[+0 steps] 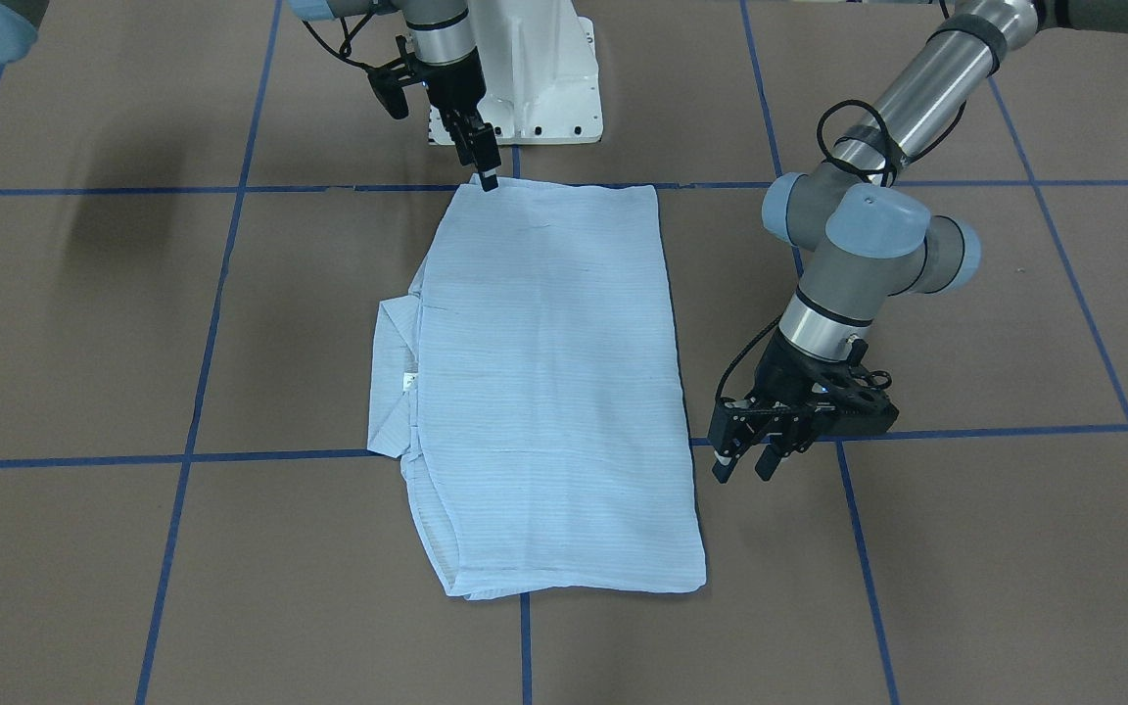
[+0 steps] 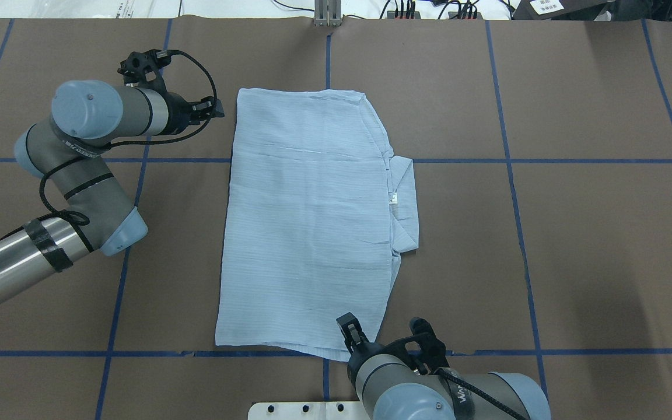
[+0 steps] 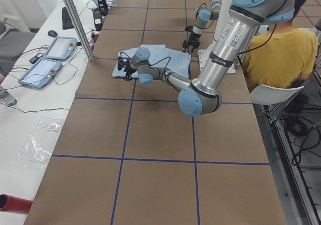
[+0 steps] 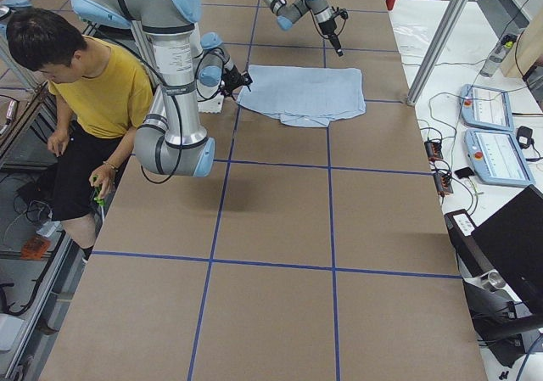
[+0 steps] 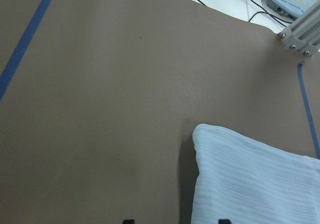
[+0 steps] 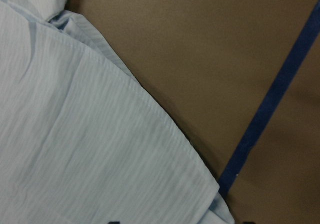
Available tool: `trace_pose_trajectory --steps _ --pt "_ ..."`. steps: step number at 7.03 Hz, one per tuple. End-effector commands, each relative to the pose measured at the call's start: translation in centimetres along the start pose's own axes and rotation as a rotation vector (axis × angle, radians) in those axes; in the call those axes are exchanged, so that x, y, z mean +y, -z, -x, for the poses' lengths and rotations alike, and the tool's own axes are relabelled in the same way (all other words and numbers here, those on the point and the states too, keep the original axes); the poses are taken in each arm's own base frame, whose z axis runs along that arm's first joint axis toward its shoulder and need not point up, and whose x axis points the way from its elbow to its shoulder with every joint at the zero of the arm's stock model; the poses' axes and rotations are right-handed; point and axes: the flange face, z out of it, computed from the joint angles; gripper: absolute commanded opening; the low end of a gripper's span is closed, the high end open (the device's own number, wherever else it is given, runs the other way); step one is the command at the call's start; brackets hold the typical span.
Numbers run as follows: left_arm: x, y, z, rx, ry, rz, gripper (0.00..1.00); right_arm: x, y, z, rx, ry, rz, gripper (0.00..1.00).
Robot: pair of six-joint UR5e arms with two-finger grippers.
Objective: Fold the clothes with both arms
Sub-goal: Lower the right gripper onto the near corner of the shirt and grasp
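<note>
The left arm [image 1: 921, 88] and right arm [image 1: 442, 39] are silver-grey tubes joined by grey cylindrical housings with rounded light-blue caps. Black cables [image 1: 843, 132] loop along each wrist, and a black tape band [image 2: 44, 245] rings the left tube. The housings carry dark lettering, too small to read. The left gripper [image 1: 742, 470] and right gripper [image 1: 486, 171] are black, each with two fingers. The white pedestal base [image 1: 554, 69] shows dark screw holes.

shirt [image 1: 544, 372]: one
robot arms: two, the left arm [image 1: 926, 88] and the right arm [image 1: 442, 39]
grippers: two, the left gripper [image 1: 742, 475] and the right gripper [image 1: 488, 179]
white pedestal base [image 1: 549, 88]: one
person in a yellow top [image 3: 273, 54]: one
control tablets: two, the near tablet [image 3: 37, 70] and the far tablet [image 3: 60, 47]
keyboard [image 3: 67, 17]: one
mouse [image 3: 52, 33]: one
</note>
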Motion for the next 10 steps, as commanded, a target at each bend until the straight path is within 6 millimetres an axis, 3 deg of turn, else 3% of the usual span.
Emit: trace_pose_trajectory --steps 1,10 --pt "0.0 0.2 0.2 0.001 0.0 -0.003 0.65 0.2 -0.8 -0.9 0.016 0.012 -0.01 0.85" --pt "0.0 0.3 0.1 0.002 0.0 -0.003 0.65 -0.3 -2.0 -1.0 0.024 0.025 -0.033 0.78"
